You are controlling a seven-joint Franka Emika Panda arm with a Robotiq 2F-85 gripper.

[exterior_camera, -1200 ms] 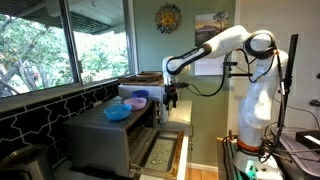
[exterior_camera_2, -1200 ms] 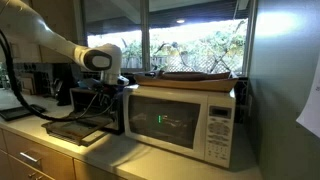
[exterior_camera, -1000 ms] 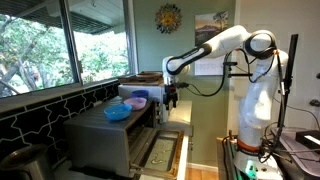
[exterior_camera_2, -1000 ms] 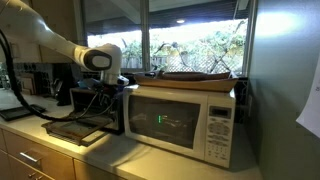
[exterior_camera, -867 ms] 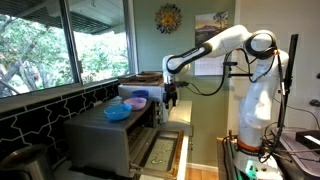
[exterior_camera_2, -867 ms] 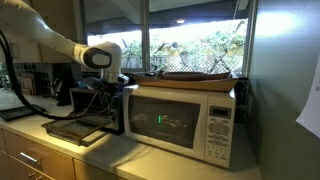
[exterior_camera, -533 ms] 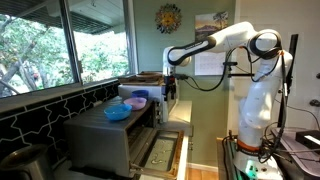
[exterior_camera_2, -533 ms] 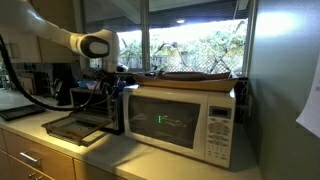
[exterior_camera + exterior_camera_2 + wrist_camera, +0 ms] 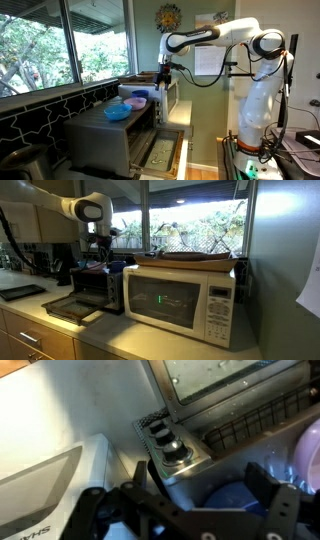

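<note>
Gripper (image 9: pixel 188 510) jaws stand wide apart and empty, black fingers (image 9: pixel 100 512) framing a glossy blue bowl (image 9: pixel 228 500) directly beneath. The bowl sits on top of the steel toaster oven (image 9: pixel 120 140), beside a pink bowl (image 9: pixel 306 450). Three round knobs (image 9: pixel 172 452) sit on a metal panel next to the oven's glass door (image 9: pixel 230 385). The boxy white microwave (image 9: pixel 185 298) stands just beside it; a small green mark shows on its door glass, and the lettering on its casing in the wrist view is cut off.
</note>
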